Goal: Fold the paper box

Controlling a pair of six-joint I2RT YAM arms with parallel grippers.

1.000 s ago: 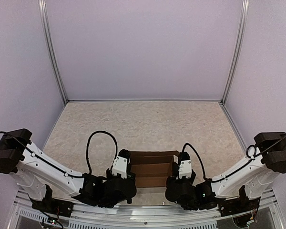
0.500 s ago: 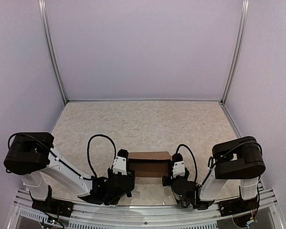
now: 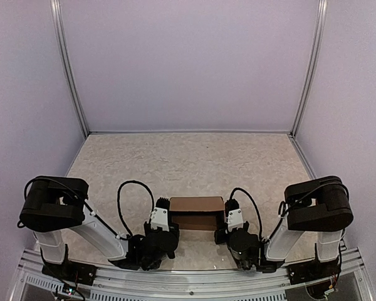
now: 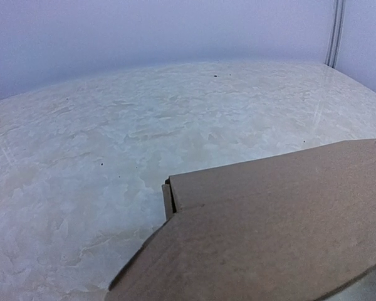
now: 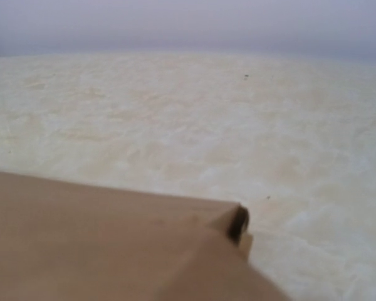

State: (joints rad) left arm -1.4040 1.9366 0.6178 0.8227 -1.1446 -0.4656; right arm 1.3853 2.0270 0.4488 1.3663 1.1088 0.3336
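The paper box (image 3: 197,212) had folded up narrower than a second ago; left gripper (image 3: 166,219) clenched, right gripper (image 3: 227,221) beside the cardboard, open or closed, can't tell.

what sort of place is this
Probably a robot test cell: plain walls on metal posts, a marbled table, a left arm and right arm bolted at its near edge, flanking a box.

Table (image 3: 188,157): pale beige marbled top with a few dark specks, evenly lit, no hard shadows. Behind its far edge stands a plain lavender back wall (image 3: 188,63). A left wall (image 3: 19,94) and right wall (image 3: 357,94), same colour, flank it. Aluminium posts (image 3: 69,69) rise at both far corners. A metal rail (image 3: 194,290) runs along its near edge.
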